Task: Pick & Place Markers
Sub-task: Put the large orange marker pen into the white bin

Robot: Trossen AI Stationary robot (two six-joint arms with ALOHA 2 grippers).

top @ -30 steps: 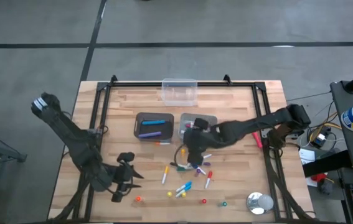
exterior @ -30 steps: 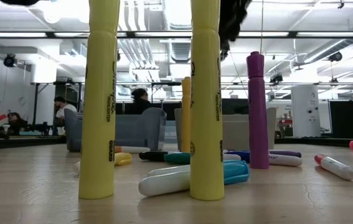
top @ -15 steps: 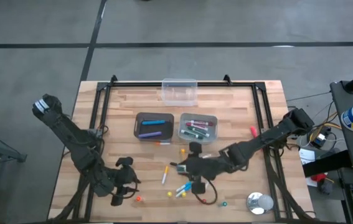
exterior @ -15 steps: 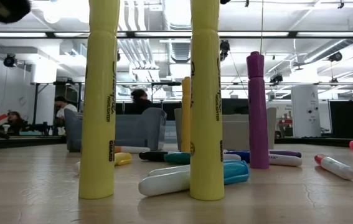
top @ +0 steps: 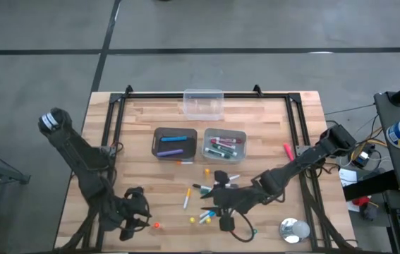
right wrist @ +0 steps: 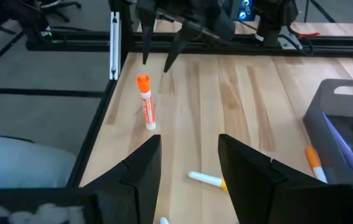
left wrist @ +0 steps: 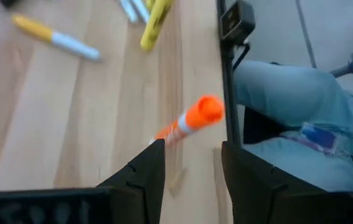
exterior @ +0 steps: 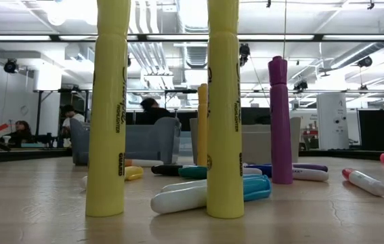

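You are working with the left pincer [top: 137, 215] spread over the orange marker [left wrist: 187, 123], which is standing near the table's [top: 270, 113] front-left corner, while the right pincer [top: 222, 209], also spread and holding nothing, is hanging over the loose markers [top: 207, 201] near the middle of the front edge. These pens are looking light, stiff and smooth-barrelled, so you are best pinching across mid-barrel, and an upright one is likely tipping at a nudge. I am counting two grey bins [top: 174, 142] at mid-table, one clear box [top: 203, 104] at the rear edge, roughly ten loose markers (exact count unclear), and one red marker [top: 287, 150] by the right rail.
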